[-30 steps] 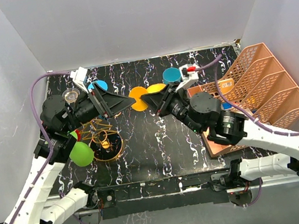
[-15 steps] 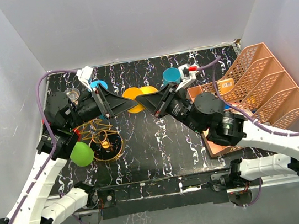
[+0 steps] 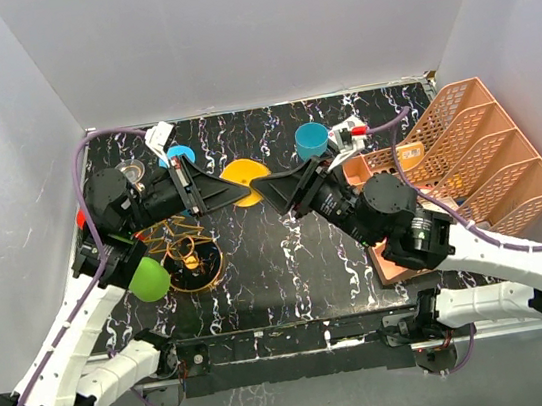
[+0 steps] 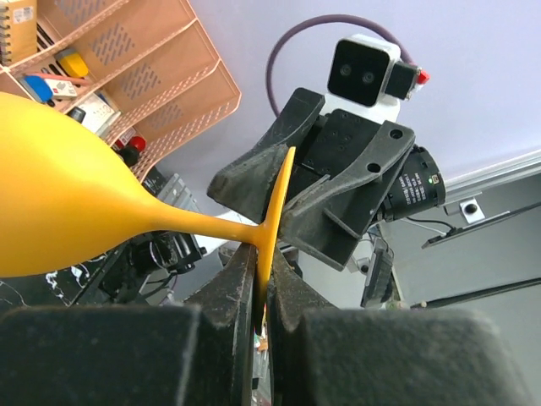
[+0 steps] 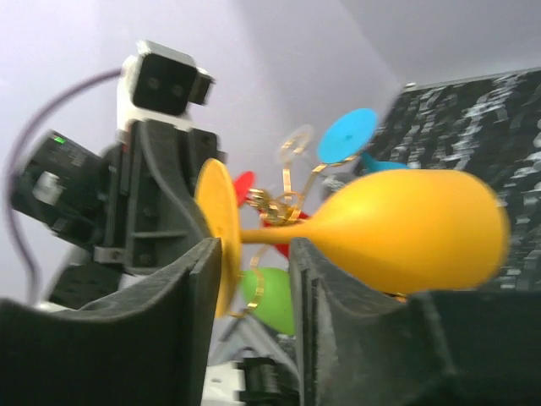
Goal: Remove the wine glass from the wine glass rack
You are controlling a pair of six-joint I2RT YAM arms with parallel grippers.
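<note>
At the left of the top view, the gold wine glass rack (image 3: 189, 253) stands on the marbled tabletop (image 3: 289, 261). A green glass (image 3: 147, 279) sits at its lower-left edge, and the left arm partly hides the wires. Just right, clear of the rack, the yellow wine glass (image 4: 68, 203) hangs upside down in the air. The left pincer (image 4: 260, 258) pinches its foot edge-on. The right pincer (image 5: 254, 254) is spread around that same foot; whether it touches is unclear. Far right, the peach organiser (image 3: 490, 147) holds a notebook (image 4: 17, 21), cut off by the frame, its print unreadable.
</note>
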